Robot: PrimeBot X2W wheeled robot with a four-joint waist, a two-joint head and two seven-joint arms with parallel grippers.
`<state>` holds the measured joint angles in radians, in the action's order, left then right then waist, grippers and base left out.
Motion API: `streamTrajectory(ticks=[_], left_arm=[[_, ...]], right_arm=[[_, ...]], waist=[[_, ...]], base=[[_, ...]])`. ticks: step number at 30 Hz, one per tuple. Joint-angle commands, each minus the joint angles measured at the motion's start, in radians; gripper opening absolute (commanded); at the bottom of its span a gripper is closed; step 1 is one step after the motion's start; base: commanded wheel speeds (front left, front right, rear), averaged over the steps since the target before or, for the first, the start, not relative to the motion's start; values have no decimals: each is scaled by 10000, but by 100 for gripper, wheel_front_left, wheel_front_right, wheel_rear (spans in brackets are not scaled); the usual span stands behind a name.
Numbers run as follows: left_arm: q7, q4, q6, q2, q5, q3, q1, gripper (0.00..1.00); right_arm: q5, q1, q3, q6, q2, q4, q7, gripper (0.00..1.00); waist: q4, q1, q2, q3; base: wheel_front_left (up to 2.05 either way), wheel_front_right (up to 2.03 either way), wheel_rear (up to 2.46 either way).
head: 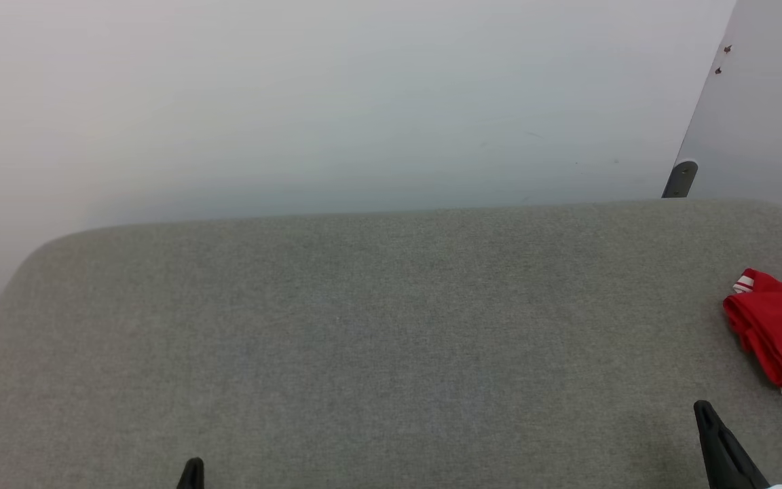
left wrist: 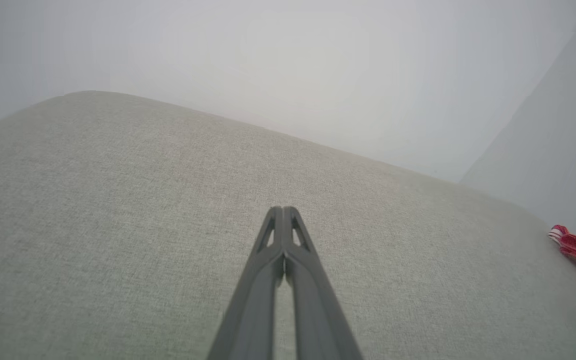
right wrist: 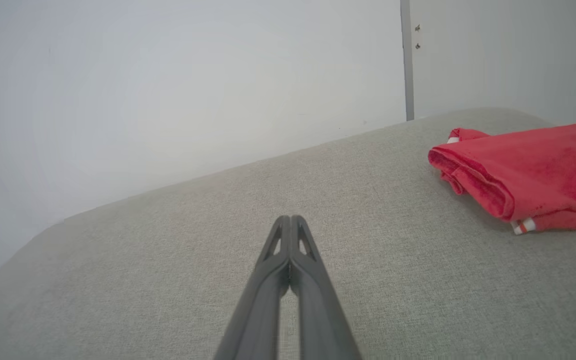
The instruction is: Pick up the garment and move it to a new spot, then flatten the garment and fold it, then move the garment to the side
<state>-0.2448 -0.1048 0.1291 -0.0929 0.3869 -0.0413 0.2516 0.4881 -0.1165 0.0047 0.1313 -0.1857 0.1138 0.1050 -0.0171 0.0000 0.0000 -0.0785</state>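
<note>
The folded red shirt (head: 781, 333) lay near the grey tabletop's (head: 364, 326) right edge. The left jaws and the right jaws were both closed on nothing, clear of it.

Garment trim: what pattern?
The trim is white with a red stripe, on the red garment; best in the right wrist view.

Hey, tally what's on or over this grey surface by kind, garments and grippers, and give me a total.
Garments: 1, the red garment, folded, on the right side of the grey surface.
Grippers: 2, the left gripper and the right gripper, both shut and holding nothing.
Total: 3.
</note>
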Motion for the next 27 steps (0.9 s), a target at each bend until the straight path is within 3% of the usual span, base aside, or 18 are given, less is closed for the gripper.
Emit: streamTrajectory(ticks=[1, 27], left_arm=[[83, 112, 1, -39, 450, -48, -277, 0], [1196, -380, 7, 68, 4371, -225, -1401, 0]], right_arm=[[403, 272, -98, 0, -21, -103, -71, 0], [3963, 955, -467, -3, 428, 345, -767, 0]], waist=[[4, 0, 0, 11], [40, 0, 0, 186]], base=[[0, 0, 0], [0, 0, 0]])
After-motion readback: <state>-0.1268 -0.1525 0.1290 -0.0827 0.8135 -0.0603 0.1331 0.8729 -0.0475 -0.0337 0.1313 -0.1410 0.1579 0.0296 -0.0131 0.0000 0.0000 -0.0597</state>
